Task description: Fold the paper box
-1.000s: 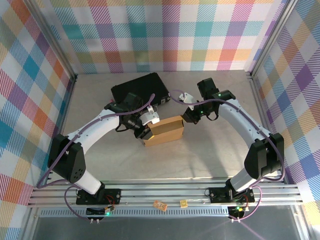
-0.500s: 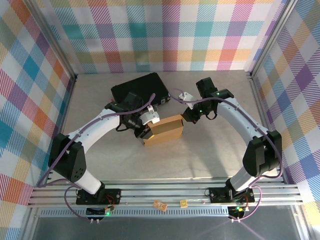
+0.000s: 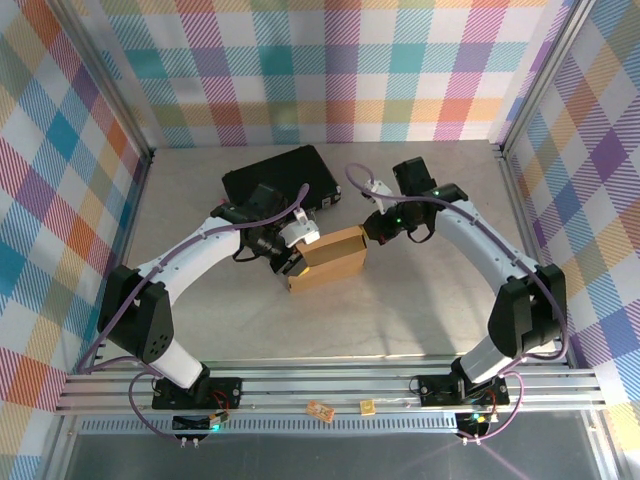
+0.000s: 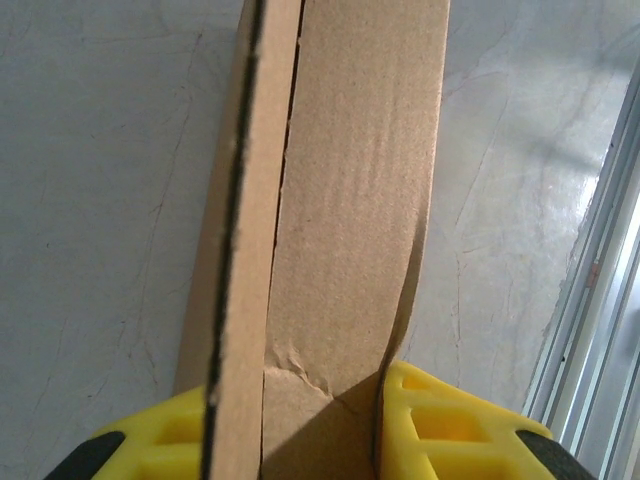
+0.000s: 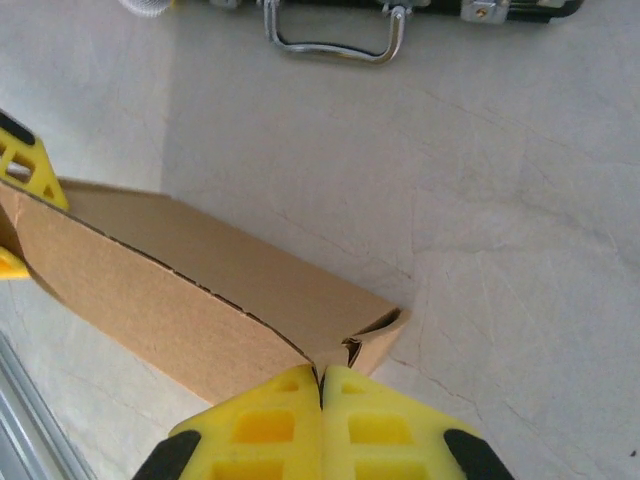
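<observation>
One black case lies on the table, behind the left gripper. This gripper's two fingers clamp the left end of the one paper box, mid-table. Right gripper: fingers pressed together at the box's right corner, possibly touching it.

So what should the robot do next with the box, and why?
Probably nudge the shut right gripper gently against the corner flap of the paper box to tuck it flat. That flap gapes a little right at the gripper's tips, while the left gripper clamps the box's other end, which should steady it for the push.
</observation>
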`<state>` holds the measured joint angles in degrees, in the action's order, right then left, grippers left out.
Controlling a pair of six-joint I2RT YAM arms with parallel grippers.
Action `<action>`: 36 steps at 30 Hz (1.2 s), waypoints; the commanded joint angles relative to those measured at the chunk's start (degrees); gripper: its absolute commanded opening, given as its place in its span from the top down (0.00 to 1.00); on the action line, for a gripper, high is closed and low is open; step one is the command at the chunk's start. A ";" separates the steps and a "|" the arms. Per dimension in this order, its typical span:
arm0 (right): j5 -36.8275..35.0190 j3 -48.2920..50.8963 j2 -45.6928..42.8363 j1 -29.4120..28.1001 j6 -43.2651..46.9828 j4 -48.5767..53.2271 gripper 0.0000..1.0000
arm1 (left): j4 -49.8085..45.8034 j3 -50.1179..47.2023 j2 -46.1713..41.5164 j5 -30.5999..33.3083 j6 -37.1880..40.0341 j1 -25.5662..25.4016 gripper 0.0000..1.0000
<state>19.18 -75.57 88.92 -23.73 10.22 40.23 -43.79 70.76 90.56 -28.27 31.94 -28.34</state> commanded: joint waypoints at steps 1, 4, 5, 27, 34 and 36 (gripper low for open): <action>1.37 4.23 -3.92 -1.54 -8.34 -4.84 1.00 | 4.33 0.37 1.06 0.50 -4.48 1.07 0.74; 0.96 8.28 -5.52 -1.89 -10.13 -10.36 1.00 | 4.16 0.86 1.62 0.76 -4.84 1.29 0.74; 0.72 9.56 -5.97 -2.01 -10.72 -12.01 1.00 | 4.07 1.01 1.77 0.93 -4.92 1.34 0.74; -8.74 20.79 -10.30 -6.48 -24.93 -27.95 1.00 | 5.91 1.13 1.55 4.97 -6.98 1.79 0.64; -9.93 26.90 -12.58 -7.08 -25.16 -34.20 1.00 | 6.09 1.13 1.20 5.36 -7.72 1.79 0.60; -10.40 29.46 -13.95 -7.28 -25.07 -37.61 1.00 | 6.42 0.88 0.98 5.41 -8.40 1.80 0.60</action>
<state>6.17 -49.89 76.47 -29.30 -13.37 3.38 -41.43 71.00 91.24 -26.98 26.09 -27.59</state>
